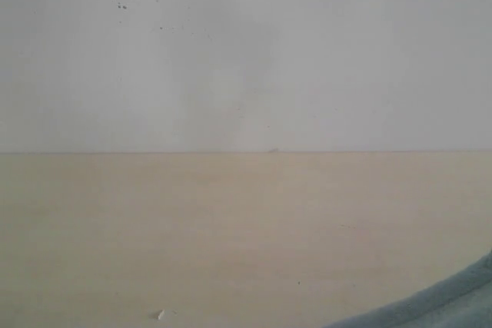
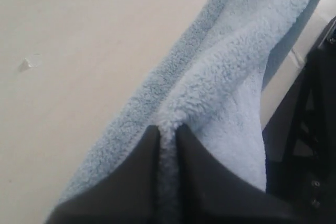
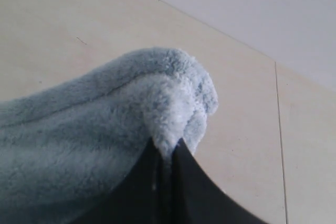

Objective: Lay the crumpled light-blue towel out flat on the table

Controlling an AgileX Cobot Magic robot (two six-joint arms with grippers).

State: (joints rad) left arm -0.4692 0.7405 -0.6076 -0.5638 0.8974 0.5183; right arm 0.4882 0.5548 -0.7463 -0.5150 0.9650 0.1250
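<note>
You were working in what looked like a bare lab test station, not a home: a wide, pale beige bench (image 1: pixel 231 236) met a plain white wall (image 1: pixel 246 51) flecked with dark specks, and black rig framework (image 2: pixel 310 145) stood beside the bench.

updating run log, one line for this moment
left gripper: shut on towel | right gripper: shut on towel | towel: bunched, not yet flat on table

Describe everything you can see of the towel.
The towel is pale blue, fluffy terry cloth with a denser hemmed edge. It is bunched, not flat. The left pincer and the right pincer are each shut on a fold of it. The exterior view shows only a strip at its lower right, over the beige table.
</note>
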